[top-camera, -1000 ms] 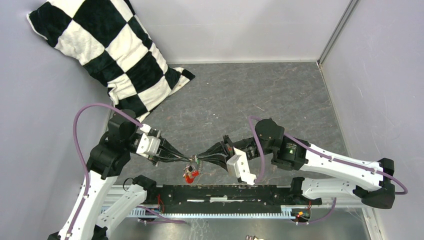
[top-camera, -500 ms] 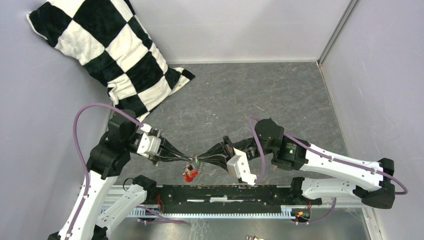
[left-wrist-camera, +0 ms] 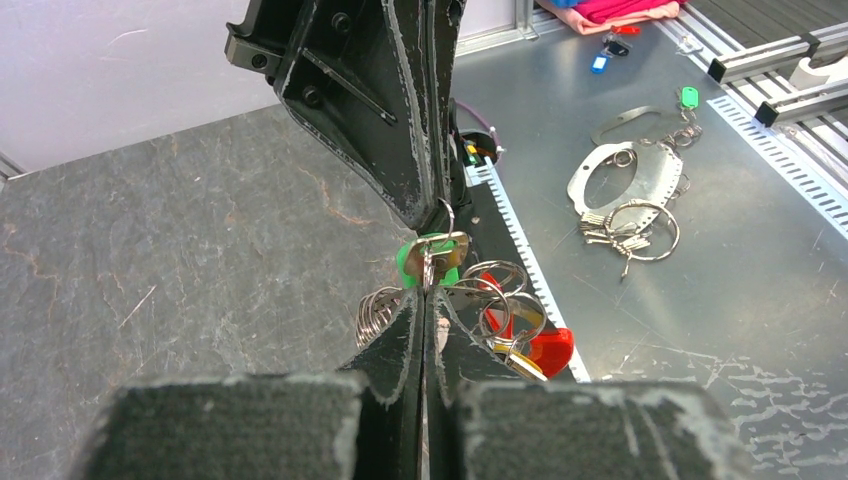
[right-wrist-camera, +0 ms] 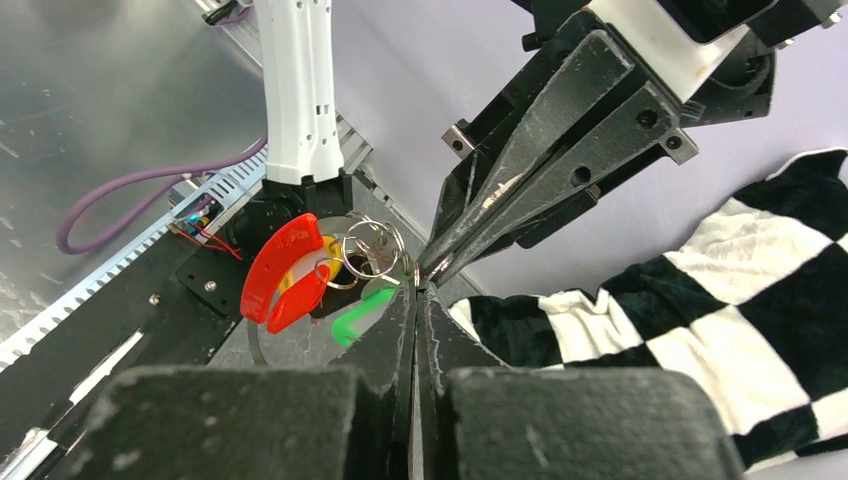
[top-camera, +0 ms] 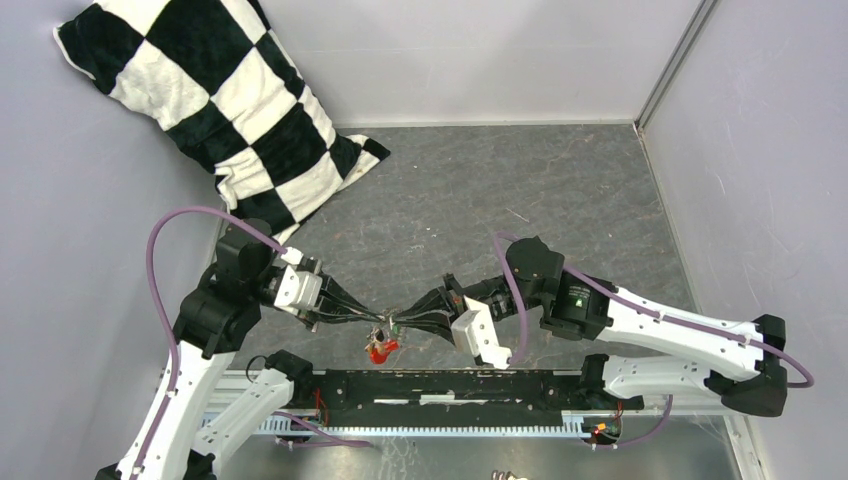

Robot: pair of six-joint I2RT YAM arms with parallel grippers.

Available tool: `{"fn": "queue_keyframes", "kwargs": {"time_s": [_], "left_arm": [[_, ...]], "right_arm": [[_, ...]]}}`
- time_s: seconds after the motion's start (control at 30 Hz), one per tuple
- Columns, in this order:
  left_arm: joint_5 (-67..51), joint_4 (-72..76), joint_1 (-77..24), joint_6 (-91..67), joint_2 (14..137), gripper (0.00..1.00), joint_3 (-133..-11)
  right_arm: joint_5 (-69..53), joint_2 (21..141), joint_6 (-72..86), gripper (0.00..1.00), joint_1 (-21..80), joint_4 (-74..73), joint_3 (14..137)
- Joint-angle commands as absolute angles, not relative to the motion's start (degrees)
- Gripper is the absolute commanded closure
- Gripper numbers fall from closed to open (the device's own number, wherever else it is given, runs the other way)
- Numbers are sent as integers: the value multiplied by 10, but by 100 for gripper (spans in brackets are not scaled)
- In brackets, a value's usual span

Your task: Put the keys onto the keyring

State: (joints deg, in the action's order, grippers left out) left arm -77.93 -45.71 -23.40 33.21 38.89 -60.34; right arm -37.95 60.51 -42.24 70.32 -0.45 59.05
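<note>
From above, the left end effector (top-camera: pixel 372 320) and right end effector (top-camera: pixel 400 322) meet tip to tip, both pinched shut, the keyring (top-camera: pixel 381 333) hanging between them. Left wrist: the green key (left-wrist-camera: pixel 405 265) sits at the tips, holder unclear. Right wrist: the red strap (right-wrist-camera: pixel 285 270) dangles from the coils; green looks not yet threaded.

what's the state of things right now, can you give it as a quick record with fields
left gripper: shut, tip to tip with the right one
right gripper: shut
keyring: hanging at the meeting tips, above the table
green key: right between the two tips
red strap: dangling beside the rings
which piece each gripper pinches: cannot tell
background: checked pillow in the far left corner
</note>
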Motion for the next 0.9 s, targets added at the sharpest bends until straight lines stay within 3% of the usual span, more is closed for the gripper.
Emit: {"fn": "queue_keyframes", "kwargs": {"time_s": [0.0,0.87], "left_arm": [[-778,-446,-236,310,385,98,-611],[-777,-446,-236,310,376,98,-606]], "right_arm": [[-395,615,-410,100,701,17,610],[-326,596,-426,100,693,7,608]]}}
